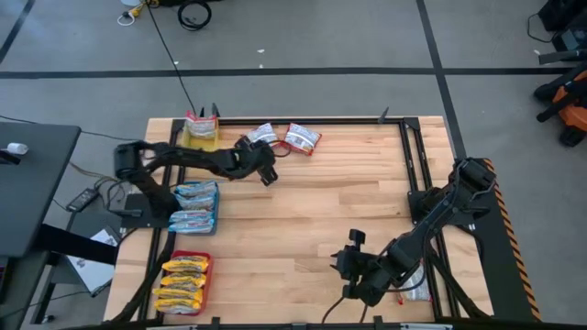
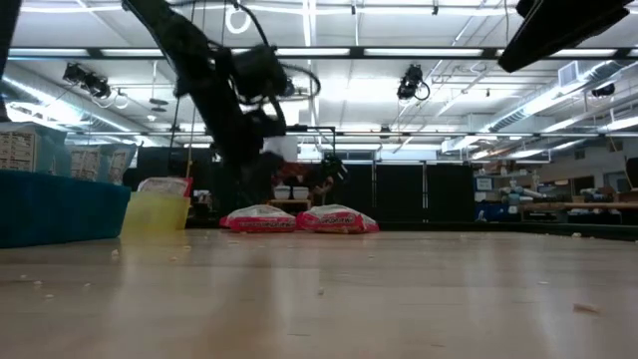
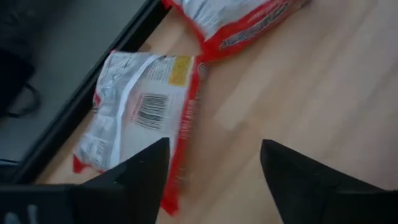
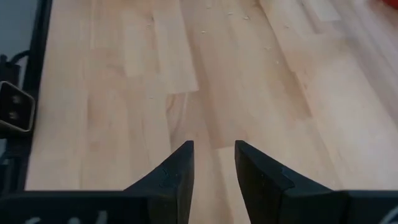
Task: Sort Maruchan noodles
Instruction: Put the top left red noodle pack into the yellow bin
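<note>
Two red-and-white noodle packets (image 1: 261, 135) (image 1: 303, 139) lie flat on the wooden table near its far edge; the low view shows them side by side (image 2: 261, 219) (image 2: 339, 219). My left gripper (image 1: 268, 172) (image 3: 214, 149) hangs open just near of the left packet (image 3: 143, 118), which lies barcode side up, and holds nothing. One finger (image 3: 137, 174) stands over that packet's near corner. My right gripper (image 1: 347, 263) (image 4: 214, 146) waits near the table's front edge, slightly open over bare wood, with nothing between its fingers.
Three trays line the left edge. The yellow tray (image 1: 200, 136) at the far corner holds a packet with red on it, the blue tray (image 1: 194, 207) holds pale blue packets, and the red tray (image 1: 183, 280) holds yellow-orange packets. A black frame rail (image 1: 404, 156) borders the table.
</note>
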You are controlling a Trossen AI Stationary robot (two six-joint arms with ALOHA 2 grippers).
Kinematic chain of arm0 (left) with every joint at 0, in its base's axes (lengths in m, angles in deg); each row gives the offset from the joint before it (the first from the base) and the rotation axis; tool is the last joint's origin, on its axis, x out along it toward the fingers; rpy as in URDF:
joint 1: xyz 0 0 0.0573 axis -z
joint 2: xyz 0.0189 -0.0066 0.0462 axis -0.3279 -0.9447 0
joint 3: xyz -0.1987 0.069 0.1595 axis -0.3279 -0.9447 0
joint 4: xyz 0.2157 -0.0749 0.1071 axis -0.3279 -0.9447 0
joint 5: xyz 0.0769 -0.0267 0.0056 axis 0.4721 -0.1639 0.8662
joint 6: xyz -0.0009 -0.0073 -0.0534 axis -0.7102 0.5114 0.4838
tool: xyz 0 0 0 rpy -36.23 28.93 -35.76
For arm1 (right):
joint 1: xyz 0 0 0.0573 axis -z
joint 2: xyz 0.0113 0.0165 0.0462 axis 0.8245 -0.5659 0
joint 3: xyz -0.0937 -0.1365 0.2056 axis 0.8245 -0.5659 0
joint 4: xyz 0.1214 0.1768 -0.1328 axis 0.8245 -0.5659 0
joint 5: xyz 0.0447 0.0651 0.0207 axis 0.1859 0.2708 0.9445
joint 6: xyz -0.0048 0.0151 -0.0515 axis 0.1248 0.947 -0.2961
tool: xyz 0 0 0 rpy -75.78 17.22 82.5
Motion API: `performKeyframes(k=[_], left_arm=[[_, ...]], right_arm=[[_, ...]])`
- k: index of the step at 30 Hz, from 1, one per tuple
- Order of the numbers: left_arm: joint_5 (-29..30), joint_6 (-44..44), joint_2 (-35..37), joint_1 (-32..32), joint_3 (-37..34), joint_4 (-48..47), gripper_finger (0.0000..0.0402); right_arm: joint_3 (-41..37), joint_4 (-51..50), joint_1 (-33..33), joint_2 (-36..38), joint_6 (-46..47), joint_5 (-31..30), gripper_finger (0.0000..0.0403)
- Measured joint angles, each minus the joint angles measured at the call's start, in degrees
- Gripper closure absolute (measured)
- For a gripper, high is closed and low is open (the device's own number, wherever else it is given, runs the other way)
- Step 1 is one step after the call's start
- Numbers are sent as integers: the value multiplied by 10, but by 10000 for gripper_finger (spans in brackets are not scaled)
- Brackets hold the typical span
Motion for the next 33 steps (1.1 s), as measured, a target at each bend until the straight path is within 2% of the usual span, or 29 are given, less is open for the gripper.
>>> performKeyframes(k=[6,8,12,19,21,23,29,30,33], left_arm=[[91,-104,-62,-20,0,62,109],[84,-121,-74,-29,0,73,108],[7,-104,-92,-56,0,72,107],[20,-69,-112,-94,3,74,122],[25,-71,-112,-98,3,73,146],[40,-82,-113,-101,2,70,185],[46,-124,-105,-107,1,55,364],[45,-128,-102,-107,1,52,380],[30,-141,-80,-103,8,10,385]], right_arm=[[0,2,-12,0,9,0,278],[0,2,-13,0,11,0,278],[0,2,-13,0,19,0,278],[0,2,-13,0,20,1,279],[0,2,-13,0,20,8,279],[0,2,-13,0,20,15,279],[0,2,-13,0,26,19,279],[0,2,-13,0,26,23,279],[0,7,-13,0,26,34,279]])
